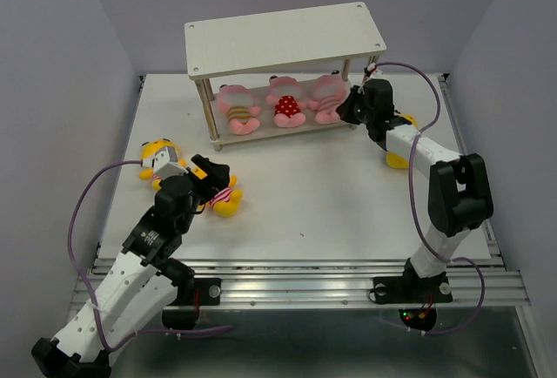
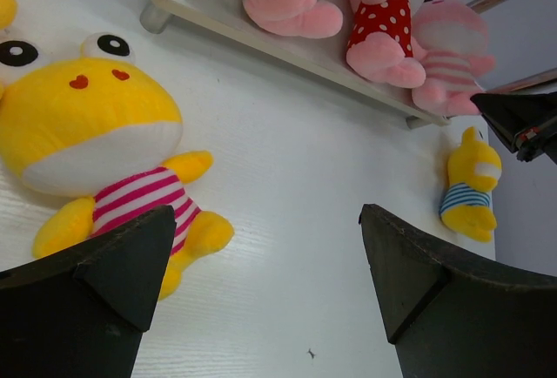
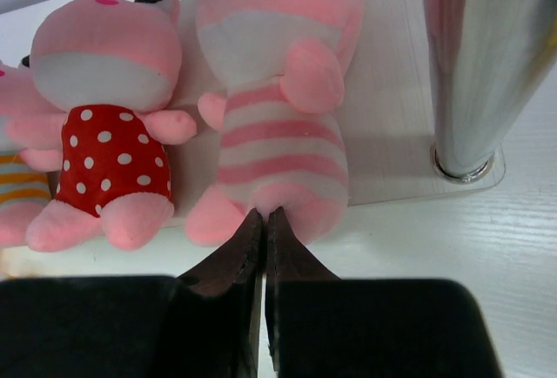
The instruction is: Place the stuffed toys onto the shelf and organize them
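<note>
The shelf [image 1: 287, 38] stands at the back of the table. Three pink toys lie on its lower board: yellow-striped [image 1: 237, 108], red dotted [image 1: 287, 106] and pink-striped [image 1: 328, 97]. My right gripper [image 3: 265, 214] is shut, its tips touching the bottom of the pink-striped toy [image 3: 278, 91] between its legs. My left gripper [image 2: 265, 247] is open and empty above the table, over a yellow pink-striped toy [image 2: 96, 130]. A second yellow toy [image 1: 161, 156] lies left of it. The yellow blue-striped toy [image 2: 470, 191] lies right of the shelf, partly hidden by the right arm.
A metal shelf leg [image 3: 474, 64] stands close to the right of my right gripper. The lower board [image 3: 392, 134] has bare room beside that leg. The table's raised side rail [image 1: 470, 169] runs along the right.
</note>
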Robot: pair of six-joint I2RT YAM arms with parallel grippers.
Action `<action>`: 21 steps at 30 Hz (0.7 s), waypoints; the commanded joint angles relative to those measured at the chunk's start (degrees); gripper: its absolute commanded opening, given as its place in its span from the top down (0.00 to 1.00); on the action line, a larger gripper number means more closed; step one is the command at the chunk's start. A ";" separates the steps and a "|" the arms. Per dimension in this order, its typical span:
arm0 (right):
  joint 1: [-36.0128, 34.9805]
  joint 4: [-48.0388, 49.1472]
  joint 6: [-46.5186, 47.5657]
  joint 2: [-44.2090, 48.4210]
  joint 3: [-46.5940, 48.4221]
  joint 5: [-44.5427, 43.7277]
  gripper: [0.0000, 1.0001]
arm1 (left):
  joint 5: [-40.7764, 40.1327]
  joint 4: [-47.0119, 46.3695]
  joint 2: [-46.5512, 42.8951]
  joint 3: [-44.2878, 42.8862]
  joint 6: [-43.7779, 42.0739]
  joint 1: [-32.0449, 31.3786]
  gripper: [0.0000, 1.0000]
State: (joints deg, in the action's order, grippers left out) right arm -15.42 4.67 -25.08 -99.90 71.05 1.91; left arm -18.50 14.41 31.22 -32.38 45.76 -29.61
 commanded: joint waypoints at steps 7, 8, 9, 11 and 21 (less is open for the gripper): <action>1.45 4.91 -1.37 -3.72 4.54 -0.33 0.98 | -1.45 -0.70 -1.34 0.39 0.39 -0.01 0.01; 1.45 4.74 -1.55 -3.73 4.45 -0.50 0.98 | -1.36 -0.62 -1.25 0.30 0.47 -0.01 0.01; 1.97 4.74 -1.55 -3.81 4.37 -0.68 0.97 | -1.45 -0.62 -1.25 0.30 0.47 -0.01 0.01; 1.97 4.74 -1.72 -3.81 4.28 -0.86 0.95 | -1.54 -0.62 -1.16 0.21 0.39 -0.01 0.01; 3.12 3.60 -1.82 -3.37 3.84 -0.77 0.66 | -1.45 -0.61 -0.73 0.04 0.30 -0.01 0.01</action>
State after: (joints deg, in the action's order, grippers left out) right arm -12.93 5.61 -26.94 -103.37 73.01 1.91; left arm -18.68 14.50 30.52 -32.38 46.17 -29.61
